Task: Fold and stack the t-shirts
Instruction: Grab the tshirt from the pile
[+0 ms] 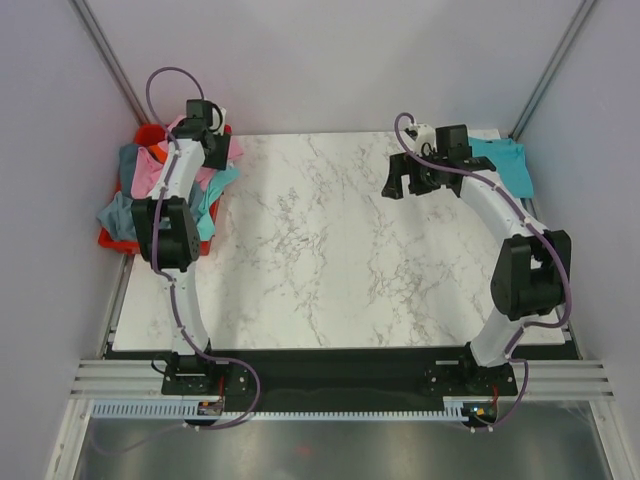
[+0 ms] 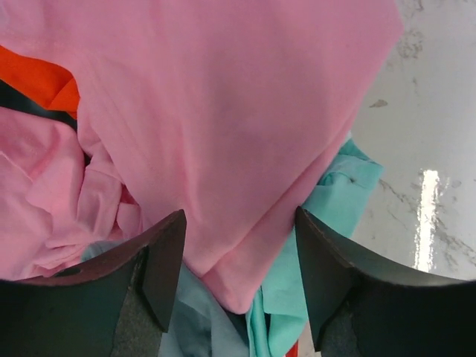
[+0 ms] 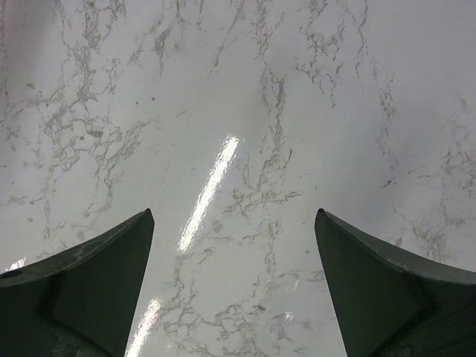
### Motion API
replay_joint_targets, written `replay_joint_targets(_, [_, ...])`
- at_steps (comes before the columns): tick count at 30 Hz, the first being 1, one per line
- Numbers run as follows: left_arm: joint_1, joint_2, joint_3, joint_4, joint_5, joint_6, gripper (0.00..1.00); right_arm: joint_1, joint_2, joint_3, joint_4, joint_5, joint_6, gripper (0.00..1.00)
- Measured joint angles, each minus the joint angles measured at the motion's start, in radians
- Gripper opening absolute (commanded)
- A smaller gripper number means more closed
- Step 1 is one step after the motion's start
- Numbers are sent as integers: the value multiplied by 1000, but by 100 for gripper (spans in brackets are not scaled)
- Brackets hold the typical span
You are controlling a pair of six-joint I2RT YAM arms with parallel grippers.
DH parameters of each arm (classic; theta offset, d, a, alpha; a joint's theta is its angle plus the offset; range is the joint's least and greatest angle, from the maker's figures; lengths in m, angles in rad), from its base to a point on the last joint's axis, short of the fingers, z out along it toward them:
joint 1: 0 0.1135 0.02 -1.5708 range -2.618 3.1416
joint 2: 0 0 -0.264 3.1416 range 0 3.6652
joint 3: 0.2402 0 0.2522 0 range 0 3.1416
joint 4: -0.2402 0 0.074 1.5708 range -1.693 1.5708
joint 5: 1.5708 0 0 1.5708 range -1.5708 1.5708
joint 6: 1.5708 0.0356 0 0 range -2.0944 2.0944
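Note:
A heap of t-shirts fills the red bin at the table's left edge. My left gripper hangs over its far end. In the left wrist view the pink t-shirt lies on top, and its lower corner hangs between the fingers of my left gripper, which stand apart without pinching it. Mint, grey-blue and orange cloth show under it. A teal t-shirt lies flat at the back right corner. My right gripper is open over bare marble.
The red bin sits on the marble table at its left edge. Grey walls close in on the left, back and right. A metal rail with both arm bases runs along the near edge.

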Motion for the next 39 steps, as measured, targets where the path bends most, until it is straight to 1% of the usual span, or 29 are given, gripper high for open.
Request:
replay_joint_targets(1, [7,7,3,1,-2,0,58,0,12,9,0,0,0,98])
replay_joint_targets(2, [13,14,5,2,-3,2,56,0,25,18,0,-2,0,98])
replay_joint_targets(4, [21,28,6,5,-3,5,44,0,45,34,-1,-3,0,98])
replay_joint_targets(6, [24,40,6,8,-2,8,43,0,61,49,-1,-4,0,98])
replay_joint_targets(7, [24,46,6,8,-2,10,32,0,69,59,0,-3,0,98])
replay_joint_targets(8, [24,50,6,10,-2,9,26,0,76,69,0,-4,0,98])
replay_joint_targets(9, [24,53,6,10,0,13,20,0,80,77,0,-4,0,98])
replay_joint_targets(10, [24,54,6,11,0,15,18,0,83,83,0,-3,0,98])
replay_joint_targets(12, [22,54,6,11,0,18,18,0,85,92,1,-3,0,98])
replay_joint_targets(14, [22,54,6,12,1,18,21,0,85,94,2,-3,0,98])
replay_joint_targets(15, [22,53,6,12,2,18,23,0,85,94,2,-3,0,98])
replay_joint_targets(16, [22,52,6,11,4,18,29,0,85,94,2,-3,0,98])
replay_joint_targets(17, [22,49,5,11,6,18,32,0,85,94,2,-3,0,98])
replay_joint_targets(21, [22,24,-15,13,10,10,35,0,85,94,2,-4,1,98])
replay_joint_targets(23, [21,2,-33,11,9,6,35,0,85,94,3,-7,3,98])
replay_joint_targets(28, [21,-47,-62,8,9,2,26,0,85,94,11,-19,5,98])
replay_joint_targets(32, [21,-68,-88,8,10,0,24,0,87,94,23,-23,8,98])
replay_joint_targets(33, [21,-69,-93,9,9,0,21,0,88,94,24,-24,10,98])
replay_joint_targets(35, [21,-69,-101,8,10,0,19,0,90,94,24,-24,10,98])
replay_joint_targets(36, [21,-69,-107,6,11,0,17,0,91,94,24,-24,10,98])
replay_joint_targets(37, [21,-69,-109,5,12,0,12,0,92,94,24,-25,10,98])
replay_joint_targets(38, [21,-69,-110,5,16,-1,10,0,92,94,24,-24,10,98])
replay_joint_targets(39, [21,-69,-110,5,24,-1,2,0,93,94,24,-24,10,98])
